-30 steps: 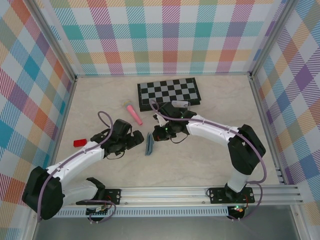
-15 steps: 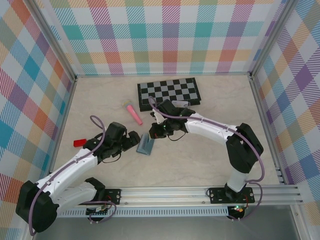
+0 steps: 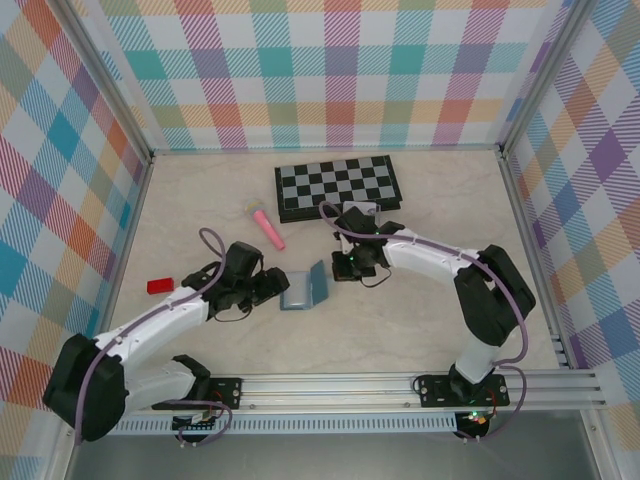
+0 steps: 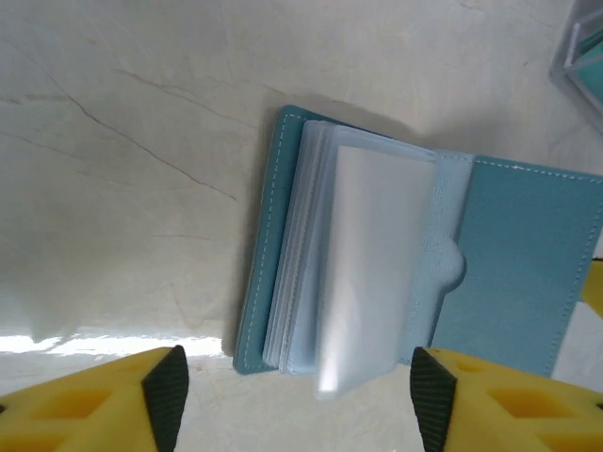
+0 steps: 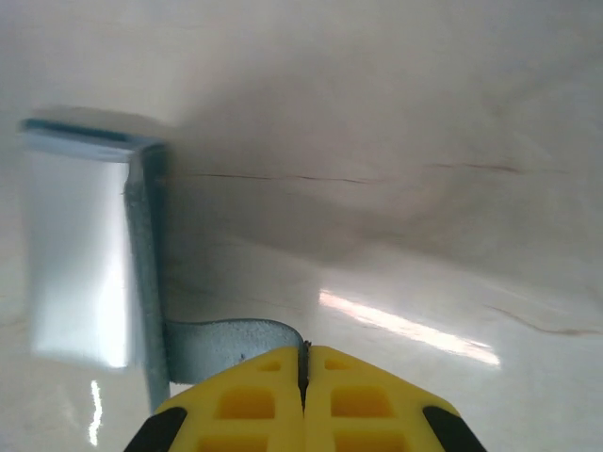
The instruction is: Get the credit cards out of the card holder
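The blue-grey card holder (image 3: 303,290) lies open on the table between the arms. In the left wrist view its cover (image 4: 528,264) is folded to the right and a stack of clear sleeves (image 4: 358,254) fans up. The credit cards are hidden. My left gripper (image 4: 300,400) is open, and the holder's near edge lies between its fingertips without touching either. In the top view the left gripper (image 3: 274,288) sits just left of the holder. My right gripper (image 5: 303,363) is shut on the holder's snap tab (image 5: 221,344) and holds the cover (image 5: 143,264) upright.
A black-and-grey chessboard (image 3: 338,185) lies at the back. A pink marker (image 3: 267,228) lies left of it. A small red object (image 3: 159,286) sits near the left wall. Bare tabletop lies in front of the holder and to its right.
The holder has gone from standing shut on its edge to lying open. My right gripper pulled the cover to the right by the tab. My left gripper's jaws have narrowed.
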Tool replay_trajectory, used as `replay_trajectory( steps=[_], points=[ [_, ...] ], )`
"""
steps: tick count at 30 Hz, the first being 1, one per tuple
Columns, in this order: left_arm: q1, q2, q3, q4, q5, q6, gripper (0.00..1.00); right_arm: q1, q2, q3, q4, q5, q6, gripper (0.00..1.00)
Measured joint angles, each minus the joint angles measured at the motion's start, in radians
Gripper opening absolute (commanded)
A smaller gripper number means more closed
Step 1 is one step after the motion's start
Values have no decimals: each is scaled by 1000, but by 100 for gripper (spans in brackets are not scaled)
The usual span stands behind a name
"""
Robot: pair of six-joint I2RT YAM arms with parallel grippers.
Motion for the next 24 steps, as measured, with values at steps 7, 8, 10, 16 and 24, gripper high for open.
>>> replay_trajectory(
  steps=[7,8,10,16,24],
  points=[
    [0,128,11,101,72,14,44,-22,3,-24,-2,25,0,0],
    [0,136,11,117,80,14,43,-23,6,-24,-2,24,0,0],
    [0,147,13,141,96,14,42,-26,13,-24,-2,24,0,0],
    [0,150,13,192,117,-1,43,-29,40,-24,-1,24,-1,0],
    [0,185,14,229,155,-18,51,-29,56,-24,3,22,-1,0]
  ],
)
